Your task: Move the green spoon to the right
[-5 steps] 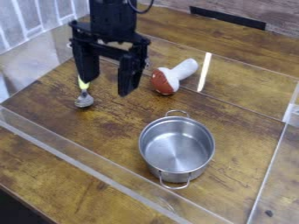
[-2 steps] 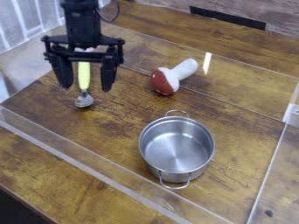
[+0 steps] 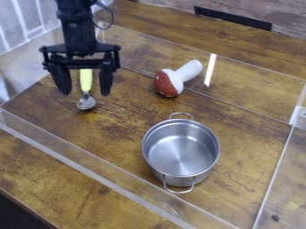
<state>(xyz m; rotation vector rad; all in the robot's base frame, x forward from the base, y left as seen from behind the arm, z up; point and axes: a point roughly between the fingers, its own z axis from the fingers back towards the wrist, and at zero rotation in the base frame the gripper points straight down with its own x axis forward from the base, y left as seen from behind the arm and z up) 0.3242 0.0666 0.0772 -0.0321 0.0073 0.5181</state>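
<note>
Yellow-green plastic shows between my two black fingers: that is the handle of the green spoon, lying on the wooden table at the left, its shiny bowl pointing toward the near edge. My gripper hangs pointing straight down right over it, jaws spread wide, one finger on each side of the handle. Nothing is pinched; whether my fingertips touch the wood, I cannot tell from this angle.

So the job has barely begun, as I judge it. The spoon sits at the left, well apart from the steel pot in the near middle and from the mushroom toy lying on its side further right. No lifting, no carrying done yet. What remains is everything that matters: closing on that slim handle, raising it, taking it across to the right and setting it down. Open wood lies between the mushroom and the pot, and more beyond them.
</note>
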